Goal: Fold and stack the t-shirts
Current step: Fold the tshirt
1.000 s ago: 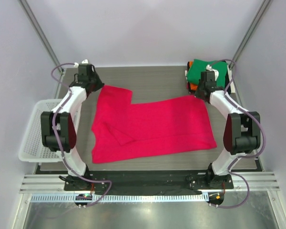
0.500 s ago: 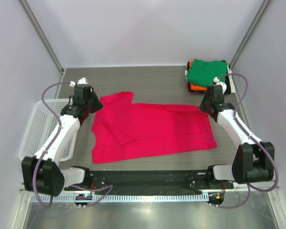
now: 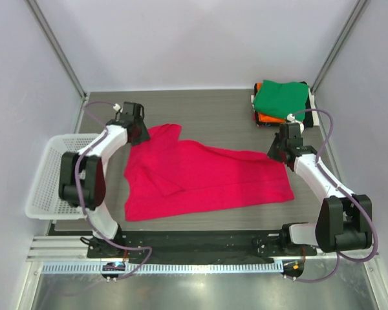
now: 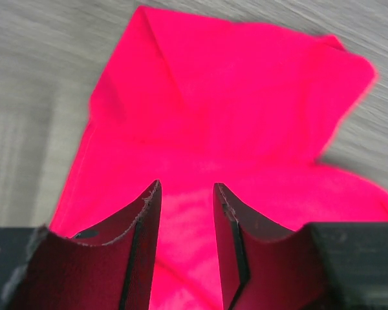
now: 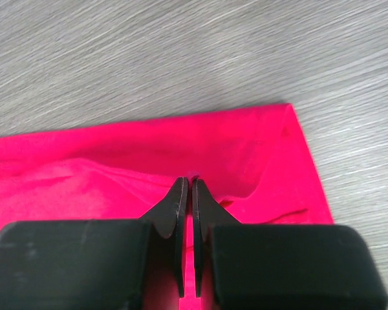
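The right gripper (image 5: pixel 187 184) pinches the pink shirt (image 3: pixel 207 177) at its far corner for folding; the left gripper (image 4: pixel 186 194) gapes empty above its other end

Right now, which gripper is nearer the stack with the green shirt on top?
Right. The right gripper pinches the pink shirt just in front of the stack; the left gripper is across the table, over the shirt's sleeve.

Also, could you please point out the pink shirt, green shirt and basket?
pink shirt (image 3: pixel 213 177), top view, middle of cloth.
green shirt (image 3: pixel 281 98), top view, its top face.
basket (image 3: pixel 44 184), top view, bare mesh floor.
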Motion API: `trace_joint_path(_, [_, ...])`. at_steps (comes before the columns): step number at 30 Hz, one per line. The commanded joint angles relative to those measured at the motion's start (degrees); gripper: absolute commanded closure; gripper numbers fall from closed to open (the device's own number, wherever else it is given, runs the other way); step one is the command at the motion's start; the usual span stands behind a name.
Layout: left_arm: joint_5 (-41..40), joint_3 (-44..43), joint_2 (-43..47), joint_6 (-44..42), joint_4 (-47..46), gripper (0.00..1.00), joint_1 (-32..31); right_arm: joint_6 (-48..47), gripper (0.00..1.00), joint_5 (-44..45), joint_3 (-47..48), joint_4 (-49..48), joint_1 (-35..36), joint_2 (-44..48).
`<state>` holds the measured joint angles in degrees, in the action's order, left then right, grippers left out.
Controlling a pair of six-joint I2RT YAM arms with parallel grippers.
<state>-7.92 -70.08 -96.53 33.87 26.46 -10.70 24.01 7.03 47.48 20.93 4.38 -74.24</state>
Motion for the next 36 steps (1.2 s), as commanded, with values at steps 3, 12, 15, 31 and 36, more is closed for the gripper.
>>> trace_joint_path(3, [-0.86, -8.74, -10.33, -1.17, -1.32, 0.6, 0.15, -0.01, 0.99, -2.54, 0.77, -2.12, 0.28, -0.47])
trace_joint_path(12, [-1.57, -12.27, -17.37, 0.23, -4.39, 0.59, 0.15, -0.9, 0.99, -2.55, 3.05, -1.59, 0.28, -0.82])
trace_joint_path(15, [-1.83, -12.62, -18.34, 0.24, -5.19, 0.59, 0.33, -1.24, 0.99, -2.81, 3.4, -1.5, 0.28, -0.56])
trace_joint_path(31, [-5.26, -14.82, -19.75, -0.47, -7.21, 1.0, 0.5, -1.33, 0.99, -2.63, 3.23, -1.15, 0.28, -0.73])
trace_joint_path(36, [-5.52, -16.22, -17.38, -0.91, -5.37, 1.0, 0.68, -1.07, 0.99, -2.98, 4.54, -0.45, 0.19, -0.91])
